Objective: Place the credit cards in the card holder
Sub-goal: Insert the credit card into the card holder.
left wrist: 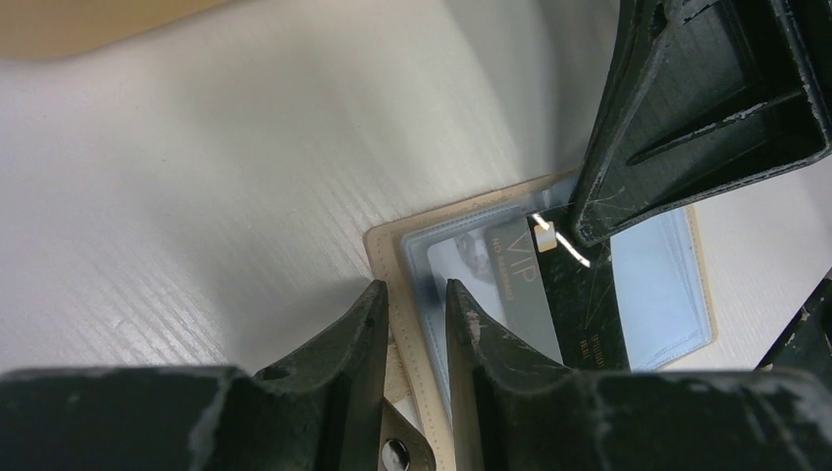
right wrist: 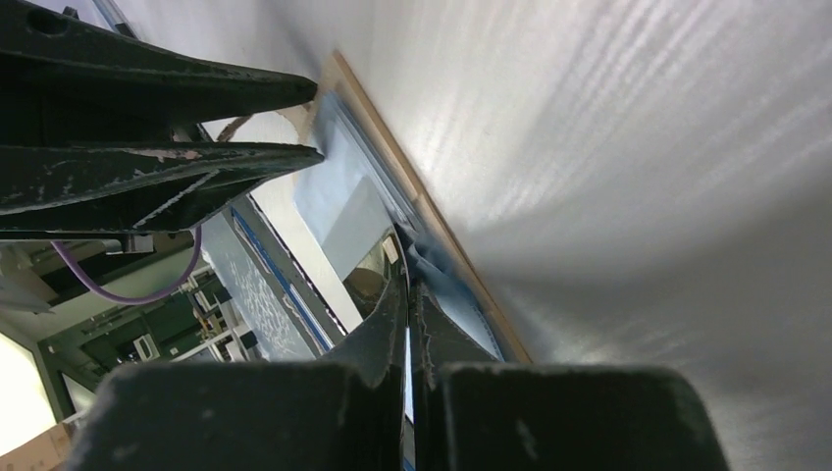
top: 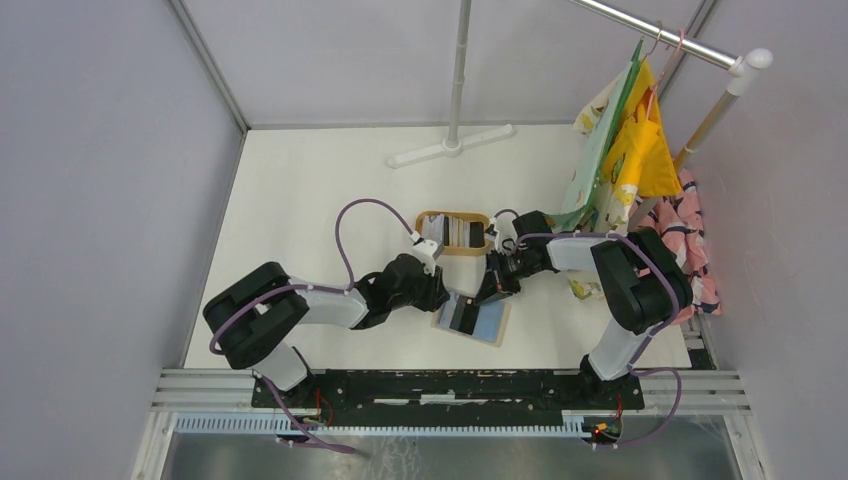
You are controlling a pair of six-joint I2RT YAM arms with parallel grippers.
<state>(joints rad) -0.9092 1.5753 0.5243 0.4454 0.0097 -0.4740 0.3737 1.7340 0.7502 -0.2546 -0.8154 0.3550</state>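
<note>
Card holder [top: 490, 325] lies open and flat on the white worktop [top: 300, 200], just in front of the arms. It has a tan stitched rim and a pale blue lining, with a clear, glossy plastic sleeve [left wrist: 648, 294] over the inside. A small metal snap button [left wrist: 395, 453] shows at its near edge in the left wrist view.

Black card [top: 462, 315]: thin, rigid and rectangular, lying on the open holder. One part sits under the sleeve, where it reads grey with "VIP" lettering; the rest is bare and glossy black.

Left tool [top: 441, 297]: fingers apart, with the tips straddling the holder's tan rim at one corner. Cannot tell whether they press on it.

Right tool [top: 494, 291]: fingers together, matte black and scuffed, with the tip set at the top edge of the black card. Cannot tell whether it pinches the card or only bears on it.

Oval wooden tray [top: 428, 215]: well behind the holder, with more cards [top: 462, 232] inside it, light and dark.

Worktop surface: matte, with a fine linear grain.
</note>
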